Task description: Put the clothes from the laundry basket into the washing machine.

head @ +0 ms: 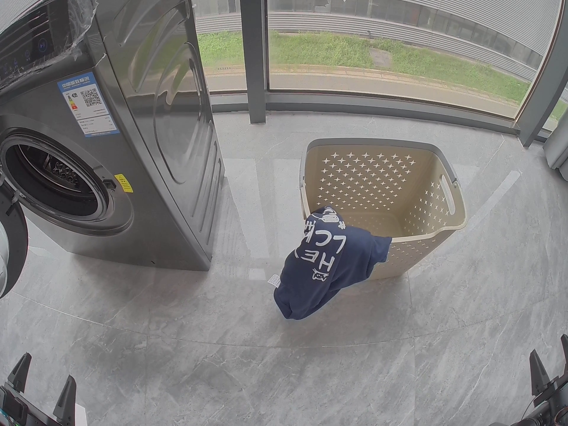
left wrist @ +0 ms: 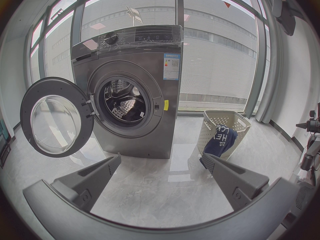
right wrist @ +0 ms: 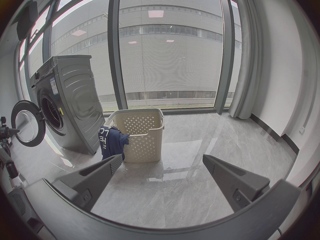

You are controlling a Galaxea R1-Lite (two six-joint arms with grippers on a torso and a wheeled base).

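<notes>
Washing machine: the grey front-loading washing machine (head: 160, 119) stands on the floor (head: 248, 362) at 10 o'clock in the head view, its front turned toward the robot's left side.
Door: the round door (left wrist: 55, 117) is swung fully open to one side, so the drum (left wrist: 125, 100) is open for loading. Something dark seems to lie inside, though I cannot tell what.
Laundry basket: the cream perforated laundry basket (head: 378, 142) sits at 3 o'clock, just beside the machine's side panel with a strip of floor between them. Its inside looks bare apart from the hanging garment.
Task item: a navy T-shirt (head: 325, 261) with white print is draped over the basket's near rim at about 7 o'clock of the basket. Most of it hangs outside toward the floor, which leaves loose cloth easy to pinch from the robot's side.
Left end effector: the left end effector (left wrist: 160, 157) is at 7 o'clock, low and well apart from everything, fingers spread wide with nothing between them, facing the drum.
Right end effector: the right end effector (right wrist: 161, 157) is at 5 o'clock, also spread wide and holding nothing, facing the basket.
Judgement: no garment is gripped yet. The right arm looks better placed to take the shirt, since it is the one facing the basket.
Risk: the hanging cloth may slide to the floor if it is tugged by one edge.
</notes>
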